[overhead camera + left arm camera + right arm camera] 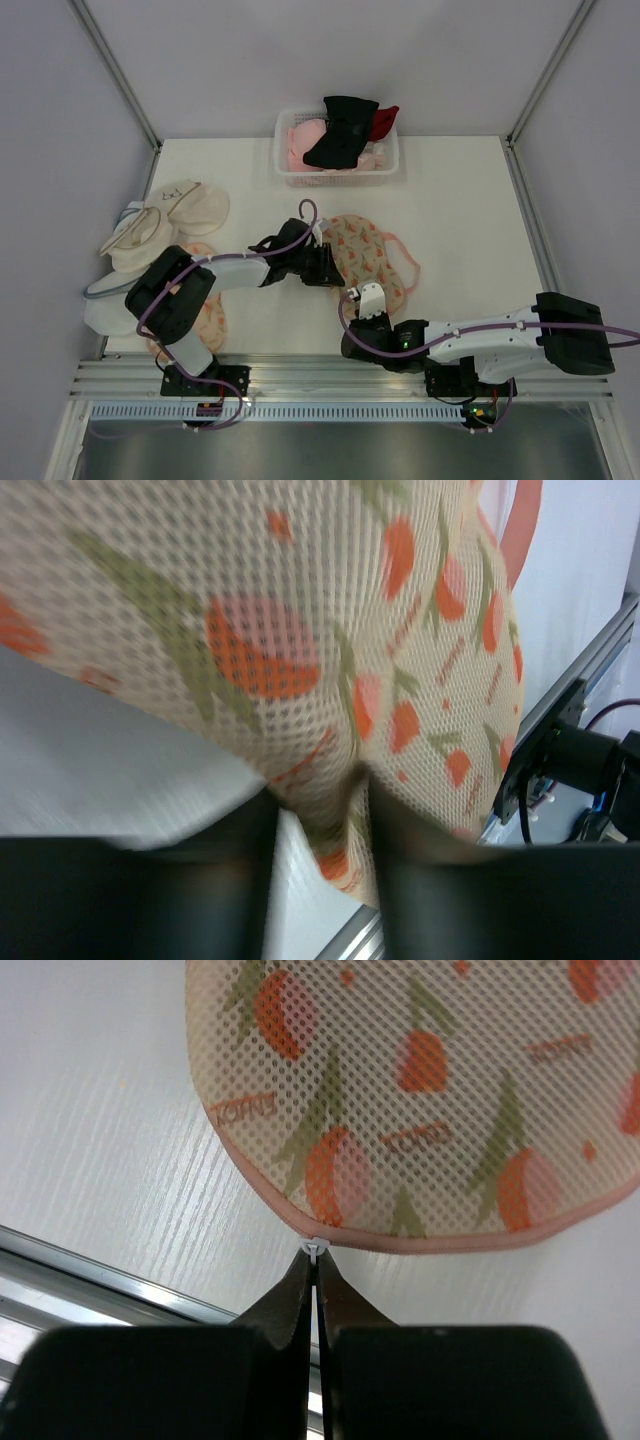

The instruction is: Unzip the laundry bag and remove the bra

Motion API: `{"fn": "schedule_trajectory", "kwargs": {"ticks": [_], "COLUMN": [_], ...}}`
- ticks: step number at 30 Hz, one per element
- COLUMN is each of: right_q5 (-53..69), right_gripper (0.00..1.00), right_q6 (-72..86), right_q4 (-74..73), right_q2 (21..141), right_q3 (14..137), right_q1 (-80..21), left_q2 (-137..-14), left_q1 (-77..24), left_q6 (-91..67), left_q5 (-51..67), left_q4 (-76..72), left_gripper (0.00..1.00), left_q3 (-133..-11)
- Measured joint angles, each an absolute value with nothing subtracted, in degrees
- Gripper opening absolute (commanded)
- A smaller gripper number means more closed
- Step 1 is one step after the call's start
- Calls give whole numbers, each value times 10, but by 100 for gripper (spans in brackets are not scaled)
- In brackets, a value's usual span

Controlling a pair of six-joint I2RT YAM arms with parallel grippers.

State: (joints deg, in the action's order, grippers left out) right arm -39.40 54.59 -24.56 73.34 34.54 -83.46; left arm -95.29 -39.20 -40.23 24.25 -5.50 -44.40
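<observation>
The laundry bag lies flat at the table's middle, peach mesh with orange-and-green print and pink edging. My left gripper is partly open around a fold of its mesh at the bag's left edge. My right gripper is shut on the small white zipper pull at the bag's near pink rim. The bag is not yet zipped shut. The bra is mostly hidden; I cannot see it through the mesh.
A white basket at the back holds a black garment, pink and red ones. Cream domed pouches and a smaller orange printed pouch lie at the left. The metal rail runs along the near edge.
</observation>
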Motion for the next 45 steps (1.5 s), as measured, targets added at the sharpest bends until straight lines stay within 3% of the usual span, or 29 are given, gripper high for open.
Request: {"fn": "schedule_trajectory", "kwargs": {"ticks": [3, 6, 18, 27, 29, 31, 32, 33, 36, 45], "right_q5": [-388, -388, -335, -249, -236, -230, -229, -228, -228, -228], "right_gripper": [0, 0, 0, 0, 0, 0, 1, 0, 0, 0], "right_q6": [544, 537, 458, 418, 417, 417, 417, 417, 416, 415], "right_q4": [-242, -223, -12, 60, 65, 67, 68, 68, 68, 60], "right_q2": [745, 762, 781, 788, 788, 788, 788, 788, 787, 770], "right_q3": [345, 345, 322, 306, 297, 290, 288, 286, 285, 285], "right_q1": [-835, -832, -788, -785, -785, -785, -785, -785, -785, -785], "left_q2": [-956, -940, -723, -705, -705, -706, -707, -710, -725, -733], "left_q1": [-382, -376, -455, -456, -456, -457, -458, -460, -464, -465], "left_q6": [-397, -413, -622, -690, -702, -714, -716, -720, -731, -735], "left_q5": [241, 228, 148, 64, 53, 45, 44, 44, 45, 45], "left_q4": [-57, -60, -163, -203, -215, -228, -233, -238, -250, -260], "left_gripper": [71, 76, 76, 74, 71, 58, 50, 29, 2, 2], "left_q3": [-459, -443, -173, -169, -170, -170, -170, -170, -170, -169]}}
